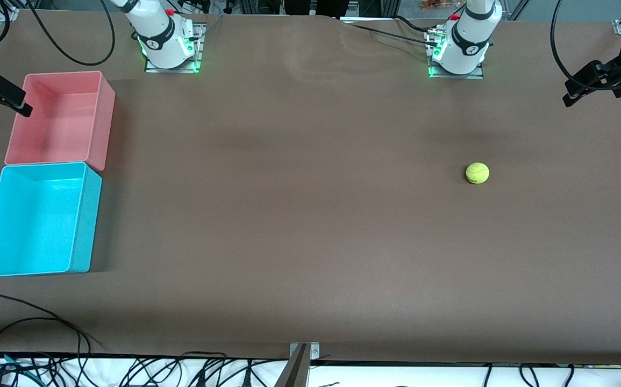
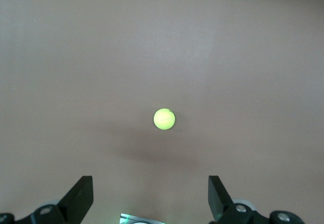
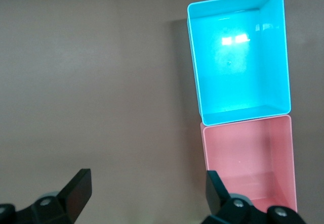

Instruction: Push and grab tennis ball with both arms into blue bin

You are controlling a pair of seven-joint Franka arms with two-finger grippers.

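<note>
One tennis ball [image 1: 477, 173], one blue bin [image 1: 85, 226], one pink bin [image 1: 103, 126], two arms [image 1: 159, 32]

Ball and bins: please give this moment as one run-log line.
ball: on table, untouched | blue bin: empty | left gripper: open | right gripper: open

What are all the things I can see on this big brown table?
tennis ball: one, yellow-green, alone on the table toward the left arm's end.
blue bin: one, bright cyan-blue, nothing in it, toward the right arm's end, touching the pink bin and nearer the front camera.
pink bin: one, pink, nothing in it, beside the blue bin.
table: one, brown cover.
cables: several, black, along the table's nearest edge.
left gripper: one, black, jaws open, high above the ball.
right gripper: one, black, jaws open, high above the table beside the bins.
</note>
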